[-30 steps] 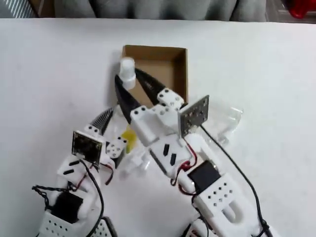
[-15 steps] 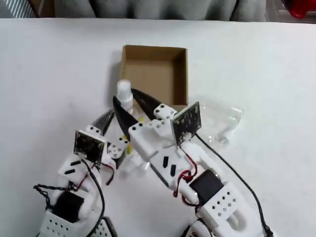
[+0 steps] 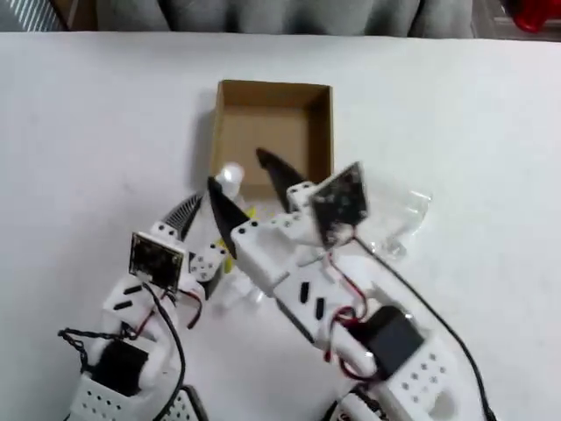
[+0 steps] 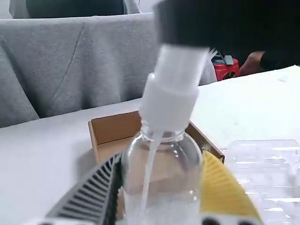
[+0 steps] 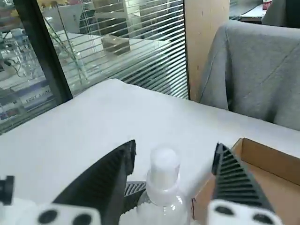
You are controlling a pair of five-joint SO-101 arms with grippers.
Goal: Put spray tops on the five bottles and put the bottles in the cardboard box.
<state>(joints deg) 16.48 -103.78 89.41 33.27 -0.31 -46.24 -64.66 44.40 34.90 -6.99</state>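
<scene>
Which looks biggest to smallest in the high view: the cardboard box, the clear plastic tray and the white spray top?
1. cardboard box
2. clear plastic tray, partly covered, so its full size is unsure
3. white spray top, clearly the smallest

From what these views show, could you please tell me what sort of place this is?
Probably an office or lab workroom: a plain white table, horizontal slatted blinds on a glass wall with desks beyond, and a grey fabric-covered seat behind the table.
</scene>
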